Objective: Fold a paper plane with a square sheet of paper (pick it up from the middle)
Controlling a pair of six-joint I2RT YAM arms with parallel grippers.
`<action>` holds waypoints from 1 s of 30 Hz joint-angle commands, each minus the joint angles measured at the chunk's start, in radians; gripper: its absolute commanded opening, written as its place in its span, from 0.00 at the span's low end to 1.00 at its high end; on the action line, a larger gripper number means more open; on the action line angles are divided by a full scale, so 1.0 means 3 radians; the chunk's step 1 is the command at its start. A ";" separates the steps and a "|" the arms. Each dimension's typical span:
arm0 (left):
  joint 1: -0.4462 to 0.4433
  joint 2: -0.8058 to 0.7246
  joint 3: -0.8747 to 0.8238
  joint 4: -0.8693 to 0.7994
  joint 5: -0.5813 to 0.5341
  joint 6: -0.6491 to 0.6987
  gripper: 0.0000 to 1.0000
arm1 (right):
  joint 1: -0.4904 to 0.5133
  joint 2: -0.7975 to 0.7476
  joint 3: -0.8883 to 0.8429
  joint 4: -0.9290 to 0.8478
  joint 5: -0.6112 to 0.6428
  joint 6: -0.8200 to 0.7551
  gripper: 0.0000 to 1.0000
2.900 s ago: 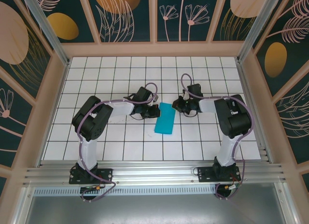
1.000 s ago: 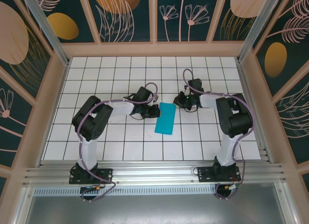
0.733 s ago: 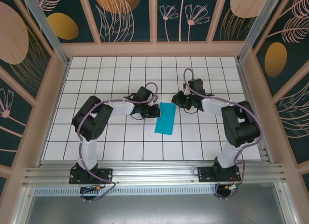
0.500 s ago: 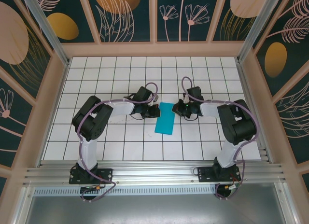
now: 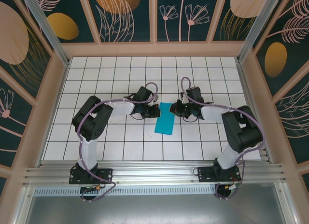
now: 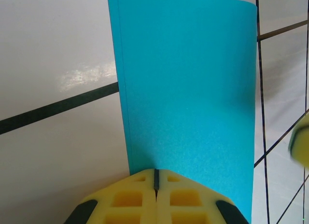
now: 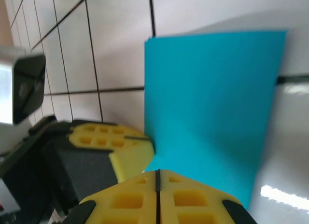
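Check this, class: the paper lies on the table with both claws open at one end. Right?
No, both are shut: the wrist views show the left claw and right claw closed at the paper's end, on the table.

You see the teal paper [image 6: 188, 89] with its far left corner cut by the top edge in the left wrist view, its near end hidden under the left hand [image 6: 155, 179]. A blurred yellow shape [image 6: 301, 144] is clipped at the right edge.

The right fingers [image 7: 188, 197], pressed together, have returned from beyond the far right corner of the square sheet of paper [image 5: 164, 119] to its edge. The right arm's elbow [image 5: 243, 127] has swung outward.
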 commanded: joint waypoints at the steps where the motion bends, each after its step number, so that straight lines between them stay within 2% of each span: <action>1: -0.0024 0.0213 -0.0067 -0.0347 -0.0233 0.0064 0.00 | 0.0096 -0.0001 -0.0235 0.0092 -0.0005 0.0066 0.10; 8: -0.0024 0.0227 -0.0057 -0.0357 -0.0231 0.0071 0.00 | 0.0099 0.0038 -0.0523 0.0307 0.0004 0.0181 0.10; 18: -0.0022 0.0227 -0.0058 -0.0362 -0.0237 0.0078 0.00 | 0.0199 -0.0435 -0.0582 0.0140 -0.0040 0.0197 0.10; 24: -0.0023 0.0230 -0.0052 -0.0367 -0.0231 0.0077 0.00 | 0.0369 -0.0333 -0.0806 0.0253 0.0032 0.0317 0.10; 30: -0.0026 0.0228 -0.0057 -0.0372 -0.0237 0.0090 0.00 | 0.0384 -0.0272 -0.0896 0.0290 0.0025 0.0302 0.10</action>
